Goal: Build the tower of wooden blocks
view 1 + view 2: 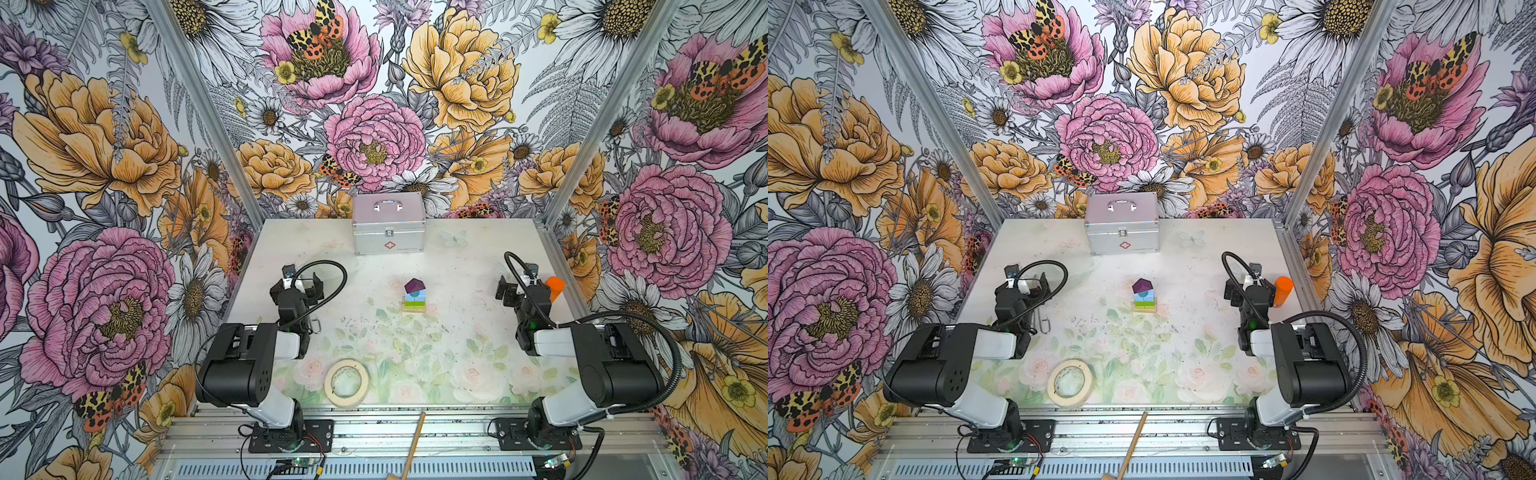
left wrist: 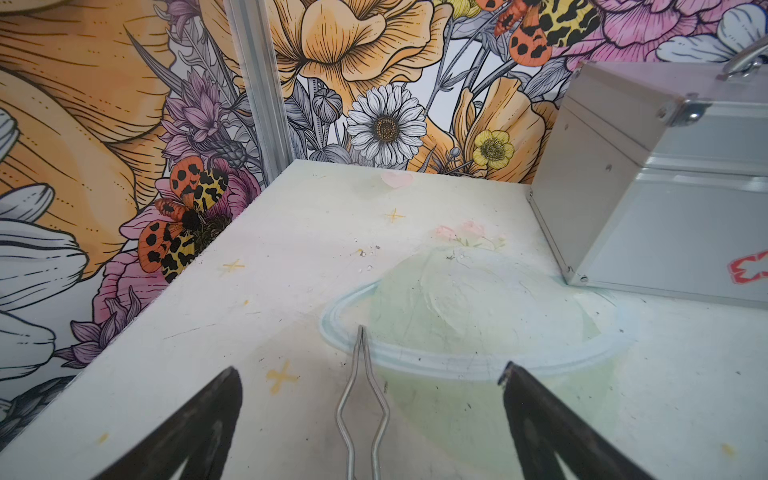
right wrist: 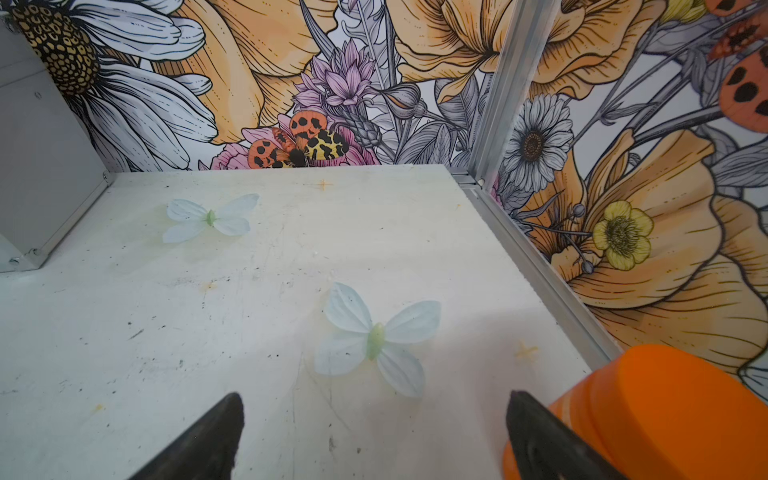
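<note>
aluminium case [image 1: 388, 232] closed, orange container [image 1: 555, 286] upright; left pincer [image 2: 370, 368] and right pincer [image 3: 375, 394] spread, empty

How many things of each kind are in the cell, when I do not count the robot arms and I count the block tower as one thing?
block tower: 1
metal case: 1
tape roll: 1
orange container: 1
wire clip: 1
wooden stick: 1
Total: 6
</note>
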Tool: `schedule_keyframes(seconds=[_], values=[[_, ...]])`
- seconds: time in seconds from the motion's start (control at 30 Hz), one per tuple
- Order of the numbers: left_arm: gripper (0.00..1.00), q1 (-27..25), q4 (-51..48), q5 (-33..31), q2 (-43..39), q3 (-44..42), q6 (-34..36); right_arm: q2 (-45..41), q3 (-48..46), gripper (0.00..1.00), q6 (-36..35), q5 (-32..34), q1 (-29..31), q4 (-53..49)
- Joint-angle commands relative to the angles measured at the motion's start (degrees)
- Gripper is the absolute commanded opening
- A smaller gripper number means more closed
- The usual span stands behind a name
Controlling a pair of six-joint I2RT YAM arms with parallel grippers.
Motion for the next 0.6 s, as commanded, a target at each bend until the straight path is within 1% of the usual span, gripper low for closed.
schedule_keyframes(seconds=[0.0,0.57], values=[[0.99,0.3,0.2,1.4,-0.3,0.5,-0.4,-0.2,0.6,1.0,0.6,-0.9,0.1,0.3],[0.99,0.3,0.3,1.4,-0.4,0.5,-0.4,-0.2,0.7,1.0,0.6,-1.0,0.0,0.3]])
